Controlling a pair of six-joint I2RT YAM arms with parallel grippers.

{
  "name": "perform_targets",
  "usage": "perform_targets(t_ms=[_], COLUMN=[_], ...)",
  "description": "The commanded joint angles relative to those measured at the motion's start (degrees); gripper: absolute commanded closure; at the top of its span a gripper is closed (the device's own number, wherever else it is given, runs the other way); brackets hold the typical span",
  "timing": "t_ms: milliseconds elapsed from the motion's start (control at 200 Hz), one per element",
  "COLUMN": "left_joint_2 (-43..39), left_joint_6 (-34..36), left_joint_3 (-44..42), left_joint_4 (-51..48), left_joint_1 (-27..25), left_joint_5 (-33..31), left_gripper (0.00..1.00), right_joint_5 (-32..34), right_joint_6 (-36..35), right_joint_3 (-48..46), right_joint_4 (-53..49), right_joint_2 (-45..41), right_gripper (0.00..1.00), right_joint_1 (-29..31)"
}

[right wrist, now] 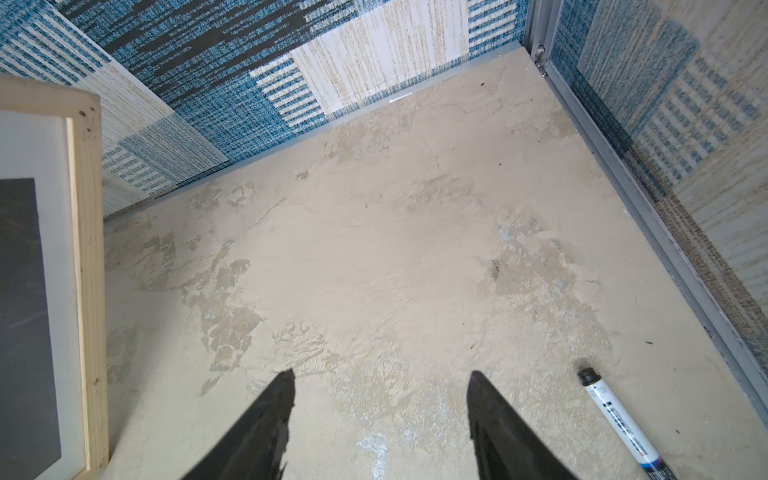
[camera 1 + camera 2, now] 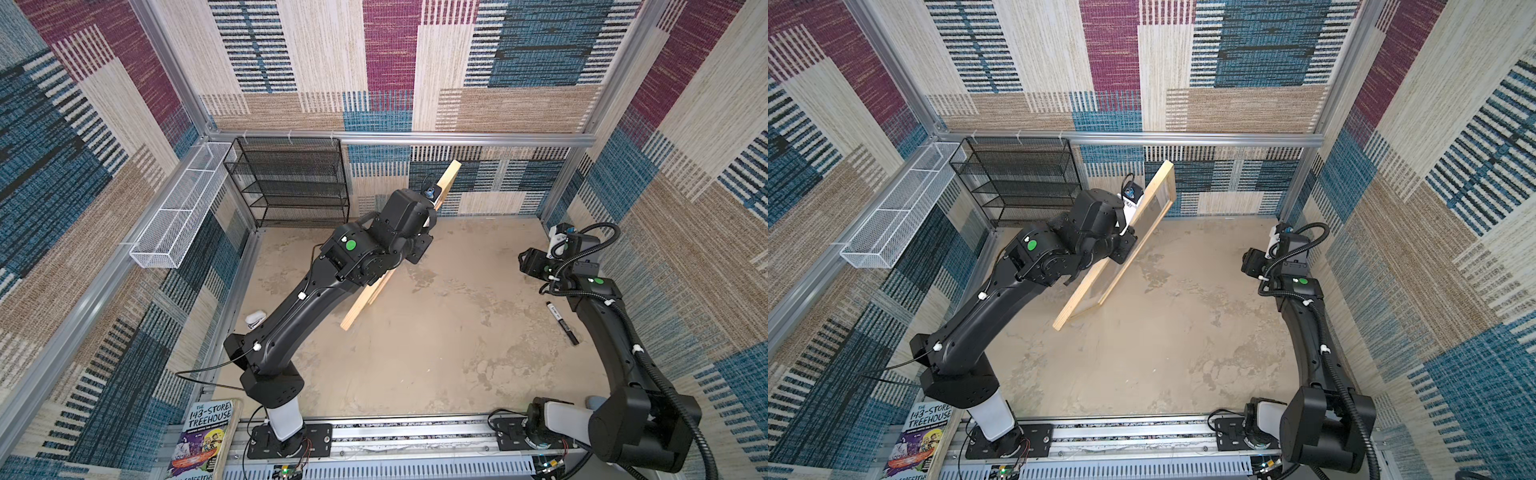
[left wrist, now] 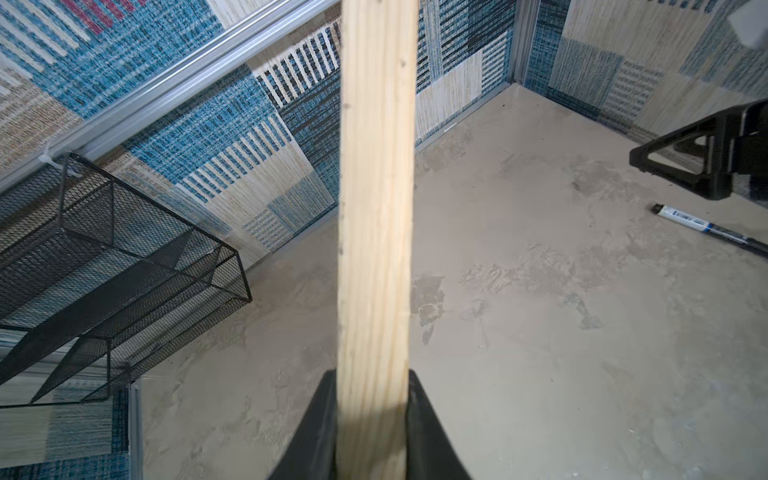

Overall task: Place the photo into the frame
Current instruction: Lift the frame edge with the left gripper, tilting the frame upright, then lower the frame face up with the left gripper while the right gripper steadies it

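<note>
Patchwork carpet in blue, beige and purple covered the walls around a worn beige tabletop [image 2: 436, 353]. At the back wall stood a black mesh shelf [image 2: 291, 183]. A white wire basket [image 2: 178, 216] hung on the left wall. A book [image 2: 203, 436] lay at the near left corner, beside the base of the left arm.

The frame [image 2: 1086, 293] of pale wood stood on edge and tilted in both top views, running from near the back wall down toward the middle of the tabletop. The left gripper [image 3: 372, 386] held it high up. In the left wrist view the jaws were clamped on both sides of one wooden strip [image 3: 376, 208]. Whether the lower corner of the frame touched the tabletop could not be told.

In the right wrist view one corner of the frame [image 1: 89, 249] showed at the edge. Inside it was a white panel [image 1: 54, 208] around a dark grey rectangle [image 1: 20, 311]. What this rectangle was could not be told.

The right gripper [image 1: 382, 374] hung over bare tabletop on the right side, well apart from the frame. Its jaws stood apart with nothing between them. A marker pen [image 1: 619, 424] with a black cap lay on the tabletop just beside it, near the right wall.
</note>
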Motion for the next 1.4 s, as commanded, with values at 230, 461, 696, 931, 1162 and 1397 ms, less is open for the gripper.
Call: perform_targets(t_ms=[230, 461, 696, 931, 1162, 1397], left_joint_2=[0.72, 2.87, 2.11, -2.67, -6.39, -11.14], left_joint_6=[-11.46, -18.29, -22.27, -27.54, -31.5, -34.4], left_joint_3=[1.9, 2.2, -4.48, -19.88, -33.26, -46.97], left_joint_4=[0.55, 0.7, 5.81, 18.28, 28.76, 40.73], left_joint_1=[9.33, 16.75, 19.75, 22.53, 24.93, 26.03], left_joint_5=[17.97, 28.64, 30.72, 31.47, 32.09, 31.21], left_gripper=[1.0, 1.0, 1.0, 1.0, 1.0, 1.0], right_joint_5=[-2.63, -3.5, -4.48, -4.77, -6.79, -15.34], right_joint_6=[-0.44, -0.65, -0.8, -0.83, -0.13, 3.0], right_joint_3=[0.36, 0.55, 0.52, 0.31, -1.78, -7.44], right_joint_4=[1.57, 1.31, 1.33, 1.36, 2.75, 9.8], right_joint_2=[1.35, 2.23, 3.16, 3.41, 4.27, 7.44], right_gripper=[0.33, 0.32, 0.32, 0.31, 0.22, 0.16], right_joint_1=[0.1, 0.07, 0.07, 0.07, 0.07, 0.2])
